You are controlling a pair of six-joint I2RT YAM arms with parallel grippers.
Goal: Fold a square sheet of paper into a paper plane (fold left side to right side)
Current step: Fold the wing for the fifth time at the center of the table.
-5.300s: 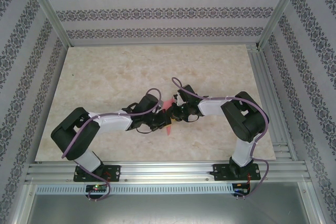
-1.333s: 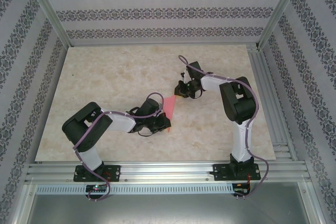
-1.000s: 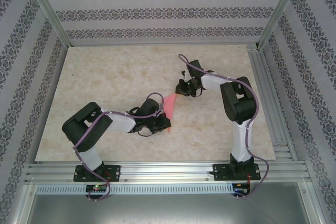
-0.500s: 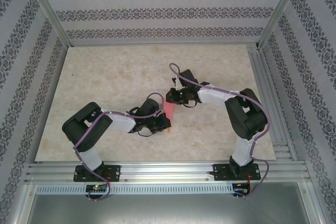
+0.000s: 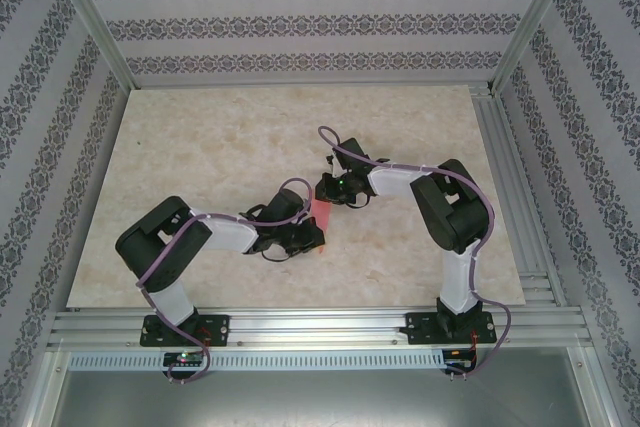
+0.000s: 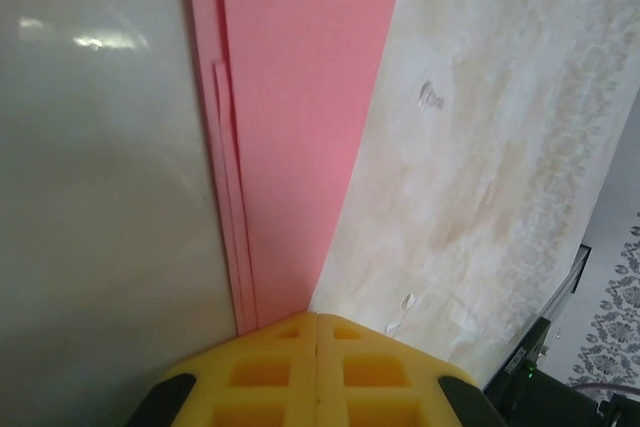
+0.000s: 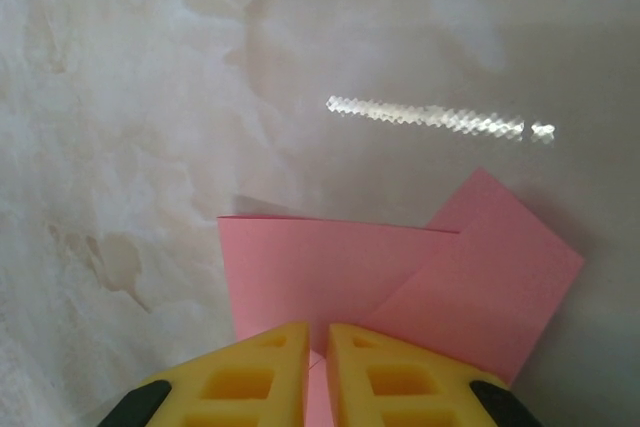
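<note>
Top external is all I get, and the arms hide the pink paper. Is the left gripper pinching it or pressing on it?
Observer: In the left wrist view, the left gripper has its yellow jaws shut. The tips sit at the near point of the folded pink-red paper sheet, which is seen flat-on. That looks like pinching, not pressing.
Operator: Single layer there?
Observer: No, several stacked edges run along its left side.
Operator: Right gripper?
Observer: In the right wrist view, the right gripper jaws leave a thin slit with pink showing in it. I can't tell whether they nip the sheet or just sit over it.
</note>
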